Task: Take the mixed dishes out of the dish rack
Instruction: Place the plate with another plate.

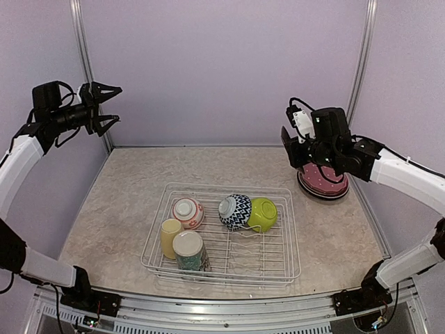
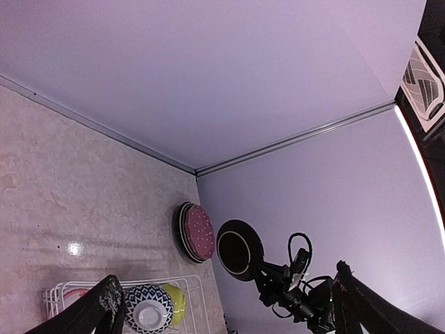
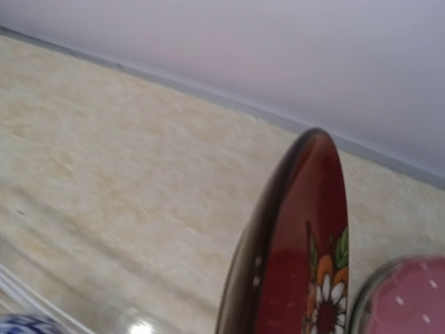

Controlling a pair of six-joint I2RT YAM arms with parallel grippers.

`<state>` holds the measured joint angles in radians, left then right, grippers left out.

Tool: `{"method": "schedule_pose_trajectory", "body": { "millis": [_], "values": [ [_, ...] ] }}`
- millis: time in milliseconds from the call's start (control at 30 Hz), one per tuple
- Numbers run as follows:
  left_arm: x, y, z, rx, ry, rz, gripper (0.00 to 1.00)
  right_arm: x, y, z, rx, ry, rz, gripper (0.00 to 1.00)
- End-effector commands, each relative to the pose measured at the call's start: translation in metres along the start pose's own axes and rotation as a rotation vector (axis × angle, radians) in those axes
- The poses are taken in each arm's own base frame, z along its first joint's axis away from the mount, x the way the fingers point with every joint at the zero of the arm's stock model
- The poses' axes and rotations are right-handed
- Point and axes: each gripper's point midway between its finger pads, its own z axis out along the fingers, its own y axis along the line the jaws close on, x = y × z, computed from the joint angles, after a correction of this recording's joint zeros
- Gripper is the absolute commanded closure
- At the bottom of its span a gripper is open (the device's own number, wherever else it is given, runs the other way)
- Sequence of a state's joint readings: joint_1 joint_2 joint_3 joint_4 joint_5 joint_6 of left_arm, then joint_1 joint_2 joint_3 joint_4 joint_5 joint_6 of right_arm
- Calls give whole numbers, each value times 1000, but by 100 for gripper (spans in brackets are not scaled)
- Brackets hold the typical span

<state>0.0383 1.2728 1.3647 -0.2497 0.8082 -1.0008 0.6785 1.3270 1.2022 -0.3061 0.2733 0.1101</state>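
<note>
My right gripper [image 1: 295, 143] is clamped on a black-backed round ceramic plate [image 3: 299, 257] with a red floral face. I hold it on edge above the plate stack [image 1: 323, 182], at 2 o'clock from the silver wire dish rack [image 1: 268, 259], probably to tip it flat.

My left gripper [image 1: 108, 106] is empty, fingers spread, high at 10 o'clock, out of the way.

Beige marbled tabletop [image 1: 125, 195], lilac walls [image 1: 222, 69].

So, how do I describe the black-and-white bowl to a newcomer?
Find the wire dish rack at the table's centre. Two bowls lie together at its far right. The black-and-white bowl is the left one, zigzag-patterned, beside the plain lime-green bowl.
</note>
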Motion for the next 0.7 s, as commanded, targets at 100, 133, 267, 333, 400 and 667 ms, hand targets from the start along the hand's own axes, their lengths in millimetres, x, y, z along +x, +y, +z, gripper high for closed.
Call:
{"method": "schedule_pose_trajectory", "body": {
  "millis": [100,133,267,333,400,667],
  "values": [
    [-6,17,1,-11,9,138,1,6,-56,6,262,85,-45,100],
    [-6,22,3,-18,22,148,1,10,-62,7,297,108,-57,100],
    [-12,48,7,-88,35,146,1,32,-87,19,407,196,-103,100],
    [-12,58,10,-119,49,132,1,43,-100,27,478,243,-145,100],
    [-13,70,15,-147,64,112,1,54,-110,37,533,293,-191,100],
    [-12,90,20,-204,92,97,1,99,-132,83,575,444,-263,100]
  ]
}}
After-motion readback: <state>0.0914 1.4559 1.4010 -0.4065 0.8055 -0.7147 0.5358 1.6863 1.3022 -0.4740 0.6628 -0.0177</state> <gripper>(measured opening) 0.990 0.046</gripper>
